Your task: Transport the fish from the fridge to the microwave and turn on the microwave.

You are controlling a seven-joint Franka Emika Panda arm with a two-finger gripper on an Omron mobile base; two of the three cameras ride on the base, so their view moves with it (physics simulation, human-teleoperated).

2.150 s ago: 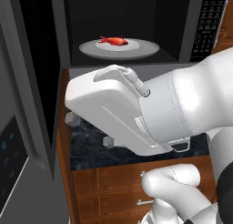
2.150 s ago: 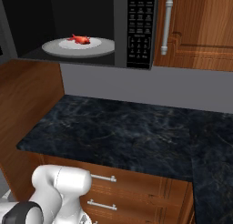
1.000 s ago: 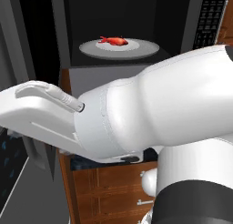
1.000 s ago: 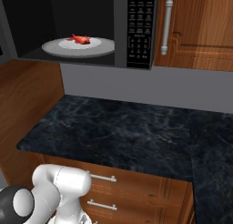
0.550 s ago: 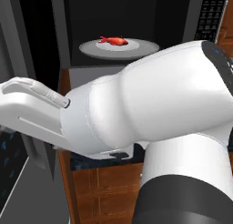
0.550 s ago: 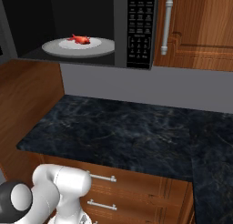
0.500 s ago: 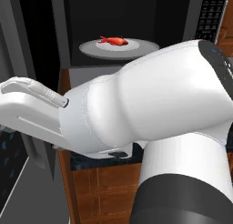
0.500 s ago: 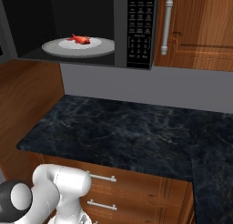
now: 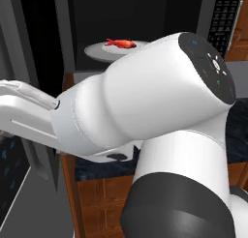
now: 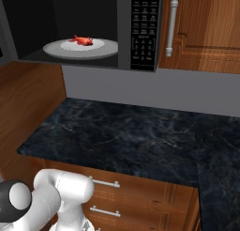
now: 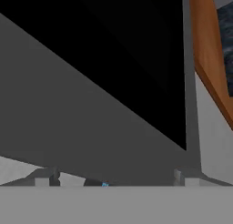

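Inside the microwave (image 10: 140, 33), the fish (image 10: 82, 39) is lying mid-turntable (image 10: 56, 49); the gripper (image 11: 113, 180) is showing wide-set fingertips (image 11: 43, 177), holding nothing.

Turntable (image 10: 56, 50) (round, grey) — fish (image 10: 81, 39) atop.

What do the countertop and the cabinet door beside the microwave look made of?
The countertop looks like polished dark stone, perhaps marble or granite: black with pale veining. The cabinet door looks like varnished reddish-brown wood with visible grain; its handle seems brushed metal.
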